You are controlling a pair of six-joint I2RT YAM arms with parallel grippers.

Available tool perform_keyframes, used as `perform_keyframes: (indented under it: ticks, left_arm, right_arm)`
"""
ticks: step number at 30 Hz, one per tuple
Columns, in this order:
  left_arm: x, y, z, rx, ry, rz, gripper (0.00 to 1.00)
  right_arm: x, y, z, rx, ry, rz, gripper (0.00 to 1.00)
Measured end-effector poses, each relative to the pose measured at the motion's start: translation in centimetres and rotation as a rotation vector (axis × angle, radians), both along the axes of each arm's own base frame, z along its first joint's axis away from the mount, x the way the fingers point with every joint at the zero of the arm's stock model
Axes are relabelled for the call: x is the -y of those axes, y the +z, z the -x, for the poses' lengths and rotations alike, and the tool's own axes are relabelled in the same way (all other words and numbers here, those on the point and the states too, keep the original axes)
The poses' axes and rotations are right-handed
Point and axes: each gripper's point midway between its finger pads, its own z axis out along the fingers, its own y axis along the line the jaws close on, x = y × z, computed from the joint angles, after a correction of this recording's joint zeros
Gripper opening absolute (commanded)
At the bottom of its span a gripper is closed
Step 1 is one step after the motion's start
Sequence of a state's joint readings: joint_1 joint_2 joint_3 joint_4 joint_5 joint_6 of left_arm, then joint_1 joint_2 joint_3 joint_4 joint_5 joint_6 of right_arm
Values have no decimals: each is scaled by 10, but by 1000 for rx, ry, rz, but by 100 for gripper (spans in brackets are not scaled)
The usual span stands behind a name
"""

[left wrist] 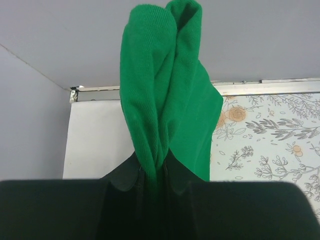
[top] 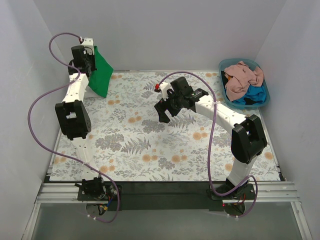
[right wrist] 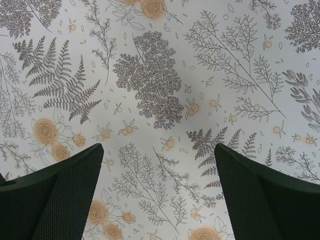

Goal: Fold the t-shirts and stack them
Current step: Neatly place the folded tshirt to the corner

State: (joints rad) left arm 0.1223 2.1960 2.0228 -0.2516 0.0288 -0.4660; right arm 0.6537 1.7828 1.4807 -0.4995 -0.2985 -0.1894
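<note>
My left gripper point(top: 89, 62) is raised at the far left corner and is shut on a bright green t-shirt point(top: 101, 74), which hangs from it down to the table. In the left wrist view the green t-shirt point(left wrist: 165, 100) is bunched and pinched between the black jaws of the left gripper point(left wrist: 152, 172). My right gripper point(top: 164, 111) hovers over the middle of the floral table covering point(top: 150, 145), open and empty; in the right wrist view its gripper point(right wrist: 159, 165) spans only bare patterned covering. Salmon-pink point(top: 244, 76) and blue point(top: 255, 95) shirts lie crumpled in the tub.
A blue plastic tub point(top: 264, 83) stands at the far right corner. White walls close in the left, back and right sides. The arm bases and a metal rail point(top: 165, 192) run along the near edge.
</note>
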Motion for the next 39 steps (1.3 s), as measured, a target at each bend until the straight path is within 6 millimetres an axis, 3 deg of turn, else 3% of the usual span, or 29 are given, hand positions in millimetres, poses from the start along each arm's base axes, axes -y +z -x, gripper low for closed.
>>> perform_keyframes:
  ticks: [6, 14, 24, 28, 29, 32, 33, 37, 39]
  left_arm:
    - [-9, -11, -4, -7, 6, -19, 0]
    - [-27, -44, -11, -46, 42, -48, 0]
    - [-54, -45, -10, -39, 88, -71, 0]
    - [-64, -54, -13, -42, 101, -88, 1]
    - [-67, -57, -13, -46, 107, -96, 21]
    - [-78, -66, -16, -53, 124, -125, 48]
    - [-82, -68, -19, -51, 132, -137, 62]
    - [-97, -64, -24, -37, 154, -162, 67]
    - [-105, -49, -26, -14, 159, -167, 68]
  right_arm:
    - [0, 0, 0, -1, 0, 0, 98]
    - [0, -3, 0, -6, 0, 4, 98]
    - [-1, -10, 0, -23, 1, 13, 98]
    - [-1, -14, 1, -32, 2, 18, 98]
    - [-1, -15, 1, -35, 1, 20, 98]
    - [0, -18, 1, -41, 2, 24, 98]
    - [0, -18, 2, -43, 2, 26, 98]
    - [1, -19, 3, -49, 1, 32, 98]
    - [2, -19, 4, -52, 1, 35, 98]
